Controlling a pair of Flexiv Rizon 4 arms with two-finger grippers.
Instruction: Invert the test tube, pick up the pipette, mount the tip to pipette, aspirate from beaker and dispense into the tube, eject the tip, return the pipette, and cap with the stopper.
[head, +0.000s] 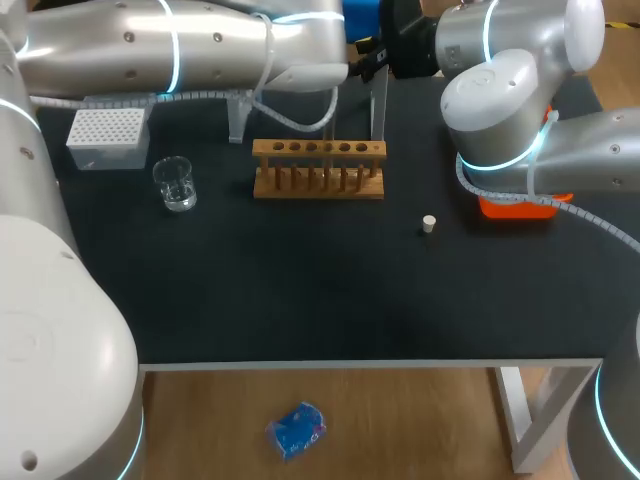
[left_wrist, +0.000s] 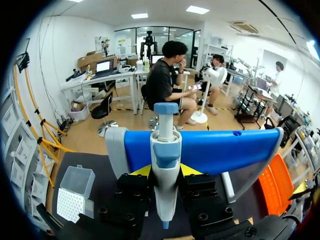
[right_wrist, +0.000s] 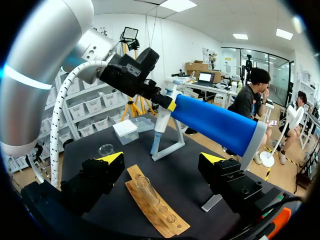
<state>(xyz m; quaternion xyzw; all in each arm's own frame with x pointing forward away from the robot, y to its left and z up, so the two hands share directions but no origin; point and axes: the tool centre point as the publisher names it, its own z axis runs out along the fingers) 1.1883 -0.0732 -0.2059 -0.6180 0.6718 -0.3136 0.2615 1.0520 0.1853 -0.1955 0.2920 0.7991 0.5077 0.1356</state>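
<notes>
1. Left jaws are clamped on the pipette (left_wrist: 165, 165), pressing it from both sides, where it hangs on the blue stand (left_wrist: 225, 150).
2. Right jaws stand wide apart above the worktop (right_wrist: 190, 185); the test tube (right_wrist: 142, 187) sits upright in the wooden rack (right_wrist: 160, 215) just ahead, between them.

Head looks down; wrists, close, seemingly share pipette (left_wrist: 165, 165).

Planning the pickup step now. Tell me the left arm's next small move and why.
Probably let go of the pipette, leaving it on the blue stand: the left gripper has its fingers against both sides of it, and it hangs in the stand.
</notes>
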